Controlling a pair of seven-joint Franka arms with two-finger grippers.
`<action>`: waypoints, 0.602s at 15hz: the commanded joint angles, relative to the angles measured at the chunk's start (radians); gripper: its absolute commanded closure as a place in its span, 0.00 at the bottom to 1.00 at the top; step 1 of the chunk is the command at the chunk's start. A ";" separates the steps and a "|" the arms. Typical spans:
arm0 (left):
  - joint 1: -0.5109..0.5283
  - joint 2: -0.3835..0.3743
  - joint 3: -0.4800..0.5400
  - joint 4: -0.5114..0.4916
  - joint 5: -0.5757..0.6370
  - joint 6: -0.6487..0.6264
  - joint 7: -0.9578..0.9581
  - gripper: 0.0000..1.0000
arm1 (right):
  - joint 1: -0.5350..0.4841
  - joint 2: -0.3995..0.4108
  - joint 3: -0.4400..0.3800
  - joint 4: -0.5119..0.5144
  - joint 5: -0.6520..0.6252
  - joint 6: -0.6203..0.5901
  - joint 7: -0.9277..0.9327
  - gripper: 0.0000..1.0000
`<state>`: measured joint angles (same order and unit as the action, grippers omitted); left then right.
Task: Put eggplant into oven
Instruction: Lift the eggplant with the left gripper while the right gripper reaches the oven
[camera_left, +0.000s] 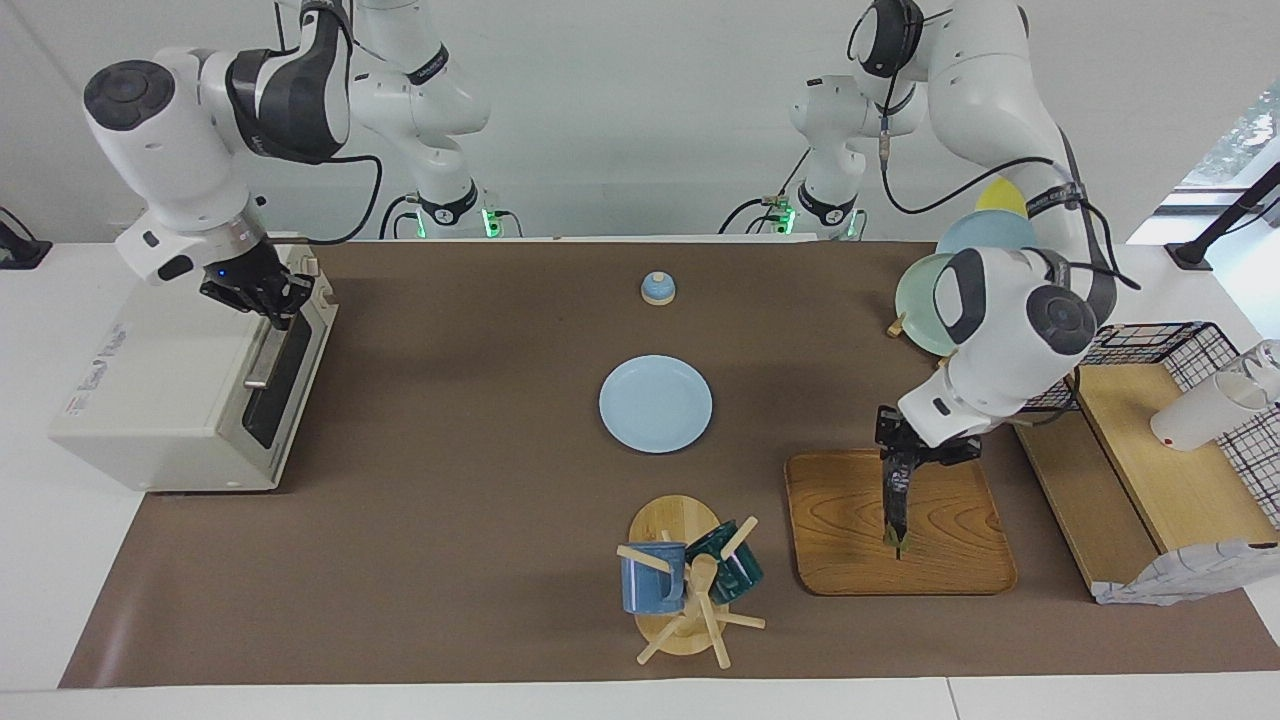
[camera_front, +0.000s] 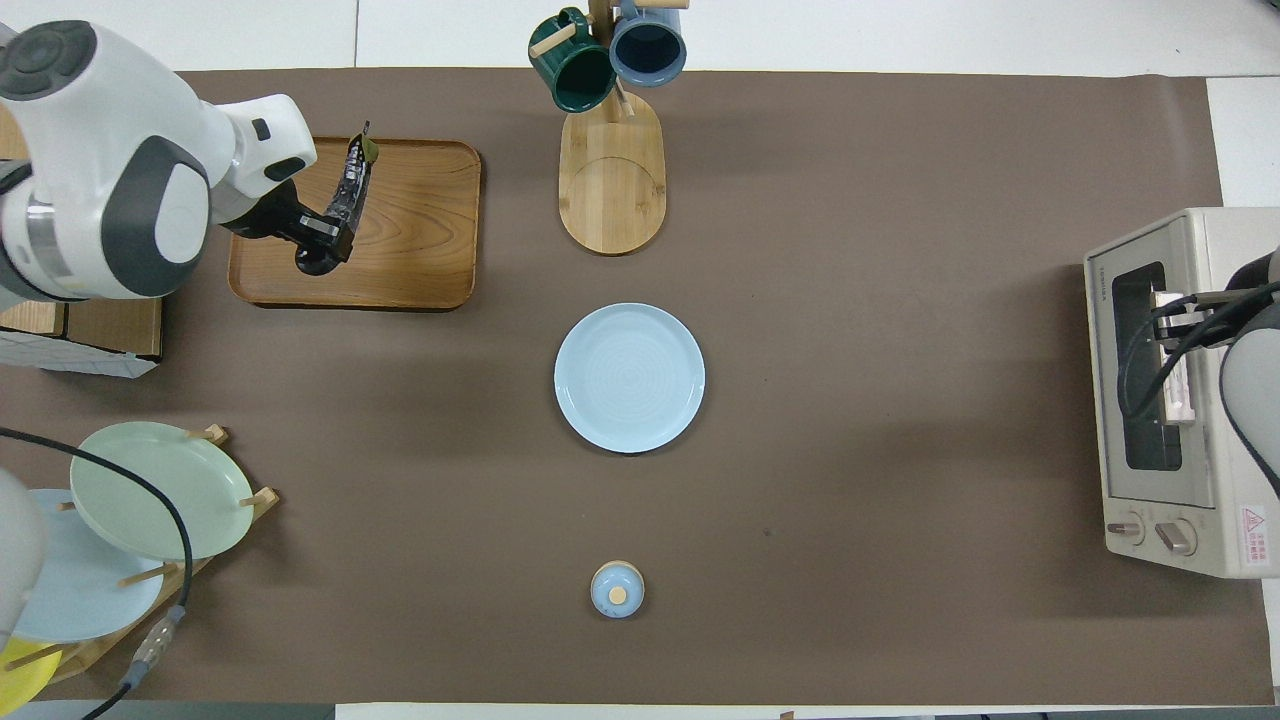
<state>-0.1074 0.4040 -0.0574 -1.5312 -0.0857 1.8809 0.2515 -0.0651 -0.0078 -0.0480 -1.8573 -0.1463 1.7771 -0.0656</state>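
Your right claw (camera_left: 272, 300) sat closed at the top edge of the oven (camera_left: 190, 385) door, its fingertips shut on each other by the metal handle (camera_left: 262, 355) – the door itself was shut. The oven stood at the right arm's end of the desk (camera_left: 450, 500). Toward the middle lay 1 light blue plate (camera_left: 655, 403), with a small blue lid (camera_left: 657, 288) nearer to the robots and a mug rack (camera_left: 685, 585) with 2 mugs farther from them. At the left arm's end, your left claw (camera_left: 900, 462) was clamped on the blunt end of the eggplant (camera_left: 895, 505) – it was held nearly level, stem tip pointing away from the robots, over the wooden tray (camera_left: 960, 545). Whether that tip touched the tray, I could not tell.
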 joint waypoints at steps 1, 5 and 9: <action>-0.044 -0.177 0.008 -0.125 -0.038 -0.080 -0.127 1.00 | -0.009 -0.004 0.007 -0.057 -0.058 0.054 0.041 1.00; -0.170 -0.238 0.008 -0.165 -0.143 -0.120 -0.279 1.00 | -0.012 -0.004 0.007 -0.089 -0.082 0.074 0.043 1.00; -0.352 -0.293 0.008 -0.318 -0.175 0.048 -0.444 1.00 | -0.012 -0.006 0.005 -0.122 -0.102 0.125 0.038 1.00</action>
<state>-0.3704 0.1736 -0.0675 -1.7146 -0.2370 1.8081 -0.1167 -0.0680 0.0072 -0.0482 -1.9442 -0.2197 1.8720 -0.0393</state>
